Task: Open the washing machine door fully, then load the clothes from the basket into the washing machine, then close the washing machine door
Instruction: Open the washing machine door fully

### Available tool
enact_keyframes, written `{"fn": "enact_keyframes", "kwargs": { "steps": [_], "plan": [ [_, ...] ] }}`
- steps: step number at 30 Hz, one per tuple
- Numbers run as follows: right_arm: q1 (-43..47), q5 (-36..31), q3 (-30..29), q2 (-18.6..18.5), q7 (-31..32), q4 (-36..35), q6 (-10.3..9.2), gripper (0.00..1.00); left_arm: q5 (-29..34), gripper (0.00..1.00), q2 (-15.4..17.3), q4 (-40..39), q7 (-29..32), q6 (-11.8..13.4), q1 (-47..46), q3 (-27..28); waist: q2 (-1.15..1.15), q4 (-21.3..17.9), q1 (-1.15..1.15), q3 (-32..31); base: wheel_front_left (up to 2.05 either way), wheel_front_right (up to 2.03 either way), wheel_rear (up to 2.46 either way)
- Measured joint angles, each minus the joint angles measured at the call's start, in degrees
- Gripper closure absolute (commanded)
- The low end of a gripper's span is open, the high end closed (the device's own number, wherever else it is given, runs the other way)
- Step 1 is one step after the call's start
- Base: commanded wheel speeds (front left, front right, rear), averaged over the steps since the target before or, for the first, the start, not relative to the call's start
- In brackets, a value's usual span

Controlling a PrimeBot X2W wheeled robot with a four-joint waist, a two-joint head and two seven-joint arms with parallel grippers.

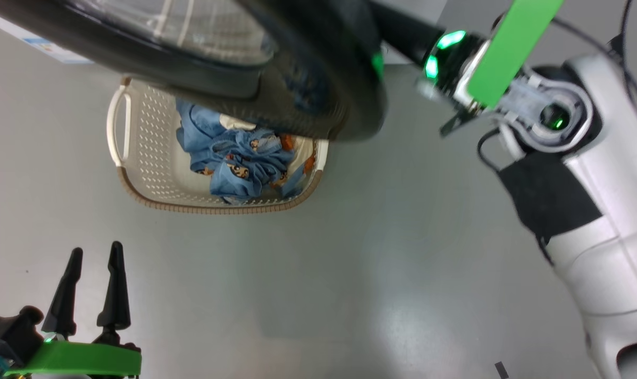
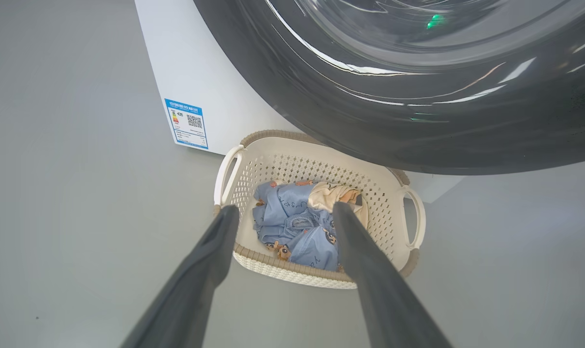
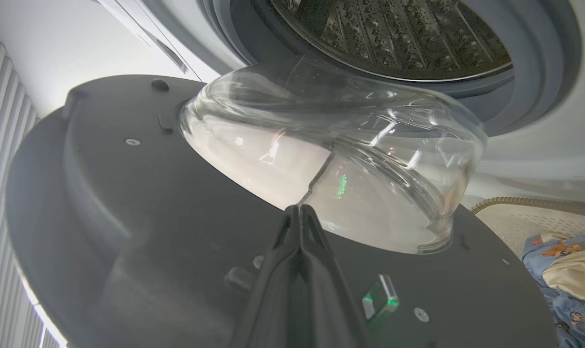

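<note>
Laundry run, first stage: the washing machine door [image 3: 128, 217] stands swung away from the washing machine [image 2: 176, 63]. Its dark grey inner face and bulging glass bowl [image 3: 370, 159] are turned to my right wrist camera, with the steel drum [image 3: 394, 34] and grey gasket [image 3: 529, 72] laid bare behind.

My right pincer [image 3: 299, 210] is shut tight with nothing between its fingers. Its joined tips are set at the foot of the glass bowl, apparently against the door's inner face, which I read as a push to swing the door wider. Whether the door is at full travel I cannot tell.

My left pincer [image 1: 96, 247] is spread wide and empty, hanging over the grey floor [image 1: 350, 263] on the near side of the basket [image 1: 139, 195], apart from it and aimed towards it. The basket sits on the floor just before the machine's lower front corner with its blue label [image 2: 186, 123], its far edge under the door's black rim.

The clothes [image 1: 234, 158], light blue with cartoon prints and a cream patch, lie heaped in the basket; the part of the drum I can see holds none. By my judgement the opening is nearly done, and loading and closing are both left.
</note>
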Motion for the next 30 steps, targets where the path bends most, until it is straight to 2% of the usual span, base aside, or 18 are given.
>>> {"fn": "enact_keyframes", "kwargs": {
  "steps": [9,17,30],
  "plan": [
    [8.9,-0.2,5.3,2.8,0.2,-2.9,0.0,1.0,0.0,0.0,-0.1,0.5,0.0,0.0,1.2,0.6,0.0,-0.3,-0.01,-5.5,0.0,0.0,0.0],
    [15.7,0.6,9.6,5.2,-2.3,-3.4,0.0,1.0,-1.4,0.0,-0.1,1.0,0.0,0.0,3.5,0.2,0.0,0.2,0.0,-11.4,0.0,0.0,0.0],
    [22.7,6.1,20.3,5.8,-9.3,-2.9,0.0,1.0,-3.2,0.0,-0.1,1.2,0.0,0.0,6.0,-2.2,0.0,4.7,0.0,-19.9,0.0,0.0,0.0]
  ]
}}
